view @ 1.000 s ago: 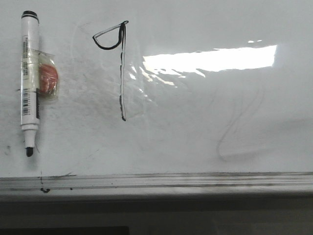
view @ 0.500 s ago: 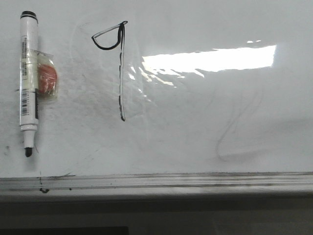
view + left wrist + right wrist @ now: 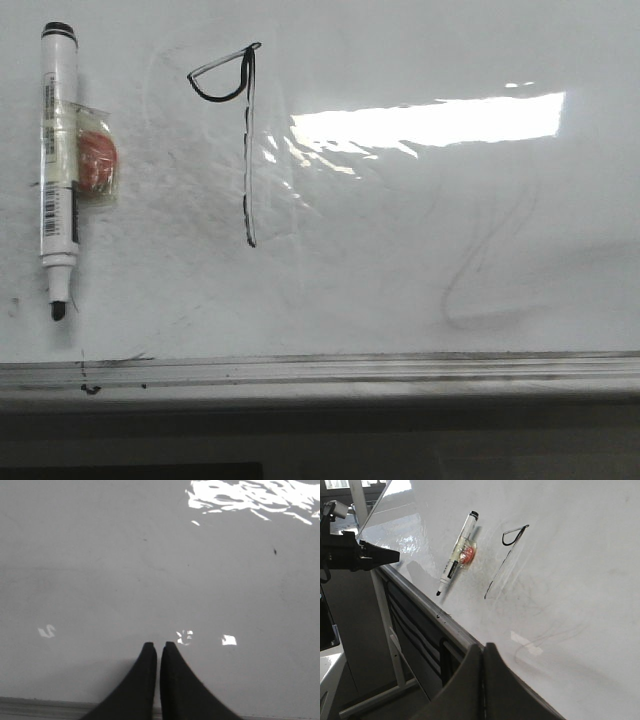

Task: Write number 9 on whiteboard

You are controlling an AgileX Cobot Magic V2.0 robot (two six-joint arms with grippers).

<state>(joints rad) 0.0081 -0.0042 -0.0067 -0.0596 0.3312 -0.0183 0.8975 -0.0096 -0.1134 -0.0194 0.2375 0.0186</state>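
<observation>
The number 9 (image 3: pixel 243 140) stands in the upper left part of the whiteboard (image 3: pixel 400 270), drawn in thin black line: a small half-round loop at top left joins a long straight stem that runs down to about mid-height of the board. The stroke is doubled in places, so the stem reads as two close lines. In the right wrist view the same figure (image 3: pixel 506 560) appears slanted on the board's face (image 3: pixel 580 580). To the left of the figure, well apart from it, a marker (image 3: pixel 58 170) is fixed upright against the board, cap end up and black tip down, uncapped; an orange-red round piece (image 3: pixel 98 163) under clear tape sits against its barrel at mid-length. To the lower right of the figure lies a faint grey erased squiggle (image 3: pixel 480 280), and a bright window reflection (image 3: pixel 430 122) crosses the board to the right of the stem. A grey metal rail (image 3: pixel 320 372) runs along the board's lower edge, marked with a few black specks at its left end. The left gripper (image 3: pixel 156 647) has its two dark fingers pressed together, holding nothing, tips near the board's surface. The right gripper (image 3: pixel 482 647) likewise has its fingers pressed together and empty, apart from the marker and the figure.
</observation>
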